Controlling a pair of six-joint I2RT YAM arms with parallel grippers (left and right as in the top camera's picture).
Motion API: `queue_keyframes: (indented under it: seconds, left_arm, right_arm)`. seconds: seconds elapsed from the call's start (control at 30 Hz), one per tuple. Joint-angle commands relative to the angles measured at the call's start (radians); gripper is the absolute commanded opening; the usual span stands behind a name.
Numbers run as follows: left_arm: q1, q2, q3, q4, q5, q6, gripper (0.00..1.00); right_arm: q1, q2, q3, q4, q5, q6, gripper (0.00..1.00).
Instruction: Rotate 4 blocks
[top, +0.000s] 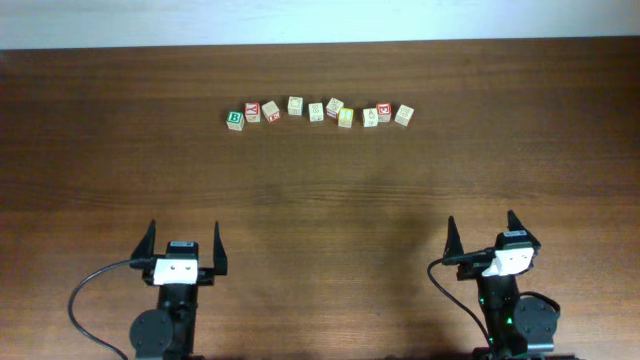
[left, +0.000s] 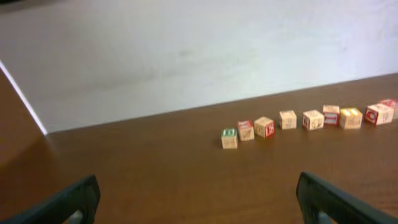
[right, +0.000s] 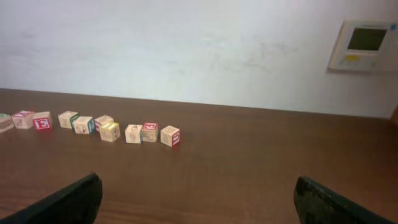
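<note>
Brown tabletop (top: 320, 220) holds the blocks (top: 345, 118) in a row at upper centre, far from the left gripper (top: 184, 228) and right gripper (top: 482, 220), both spread wide and empty at bottom, seemingly parked before reaching.

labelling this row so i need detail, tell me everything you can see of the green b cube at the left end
The green B cube is a small block that looks wooden. Its top face is green with a pale letter B, and its sides are pale wood with faint marks. It sits flat on the brown table at the left end of the row in the overhead view. Nothing rests on it. The red-faced cube stands close on its right; whether they touch is unclear.
</note>
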Motion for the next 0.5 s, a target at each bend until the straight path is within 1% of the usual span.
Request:
queue_keyframes:
  seconds: [0.0,0.1,0.17,0.27,0.3,0.37,0.43,0.47]
  left_arm:
    - [0.005,0.012,0.032,0.013,0.011,-0.022,0.99]
    - [0.005,0.068,0.101,0.013,0.011,-0.021,0.99]
    - [0.005,0.143,0.176,0.013,0.011,-0.020,0.99]
    - [0.005,0.310,0.306,0.013,0.023,-0.021,0.99]
    - [0.005,0.364,0.353,0.012,0.041,-0.021,0.99]
    - [0.005,0.547,0.510,-0.018,0.095,-0.020,0.99]
    - [0.005,0.674,0.632,-0.083,0.125,-0.020,0.99]
    - [0.005,0.767,0.727,-0.149,0.151,-0.020,0.99]
  right_arm:
    - [-0.006,-0.006,0.042,0.006,-0.040,0.030,0.98]
    - [-0.006,-0.006,0.113,0.006,-0.040,0.030,0.98]
    - [-0.006,0.002,0.172,0.002,-0.040,0.030,0.98]
    - [-0.006,0.062,0.242,0.002,-0.060,0.030,0.98]
    - [-0.006,0.121,0.281,0.002,-0.080,0.030,0.98]
    - [-0.006,0.272,0.360,-0.012,-0.138,0.030,0.98]
    - [-0.006,0.434,0.450,-0.026,-0.206,0.030,0.98]
    - [-0.006,0.550,0.529,-0.055,-0.248,0.030,0.98]
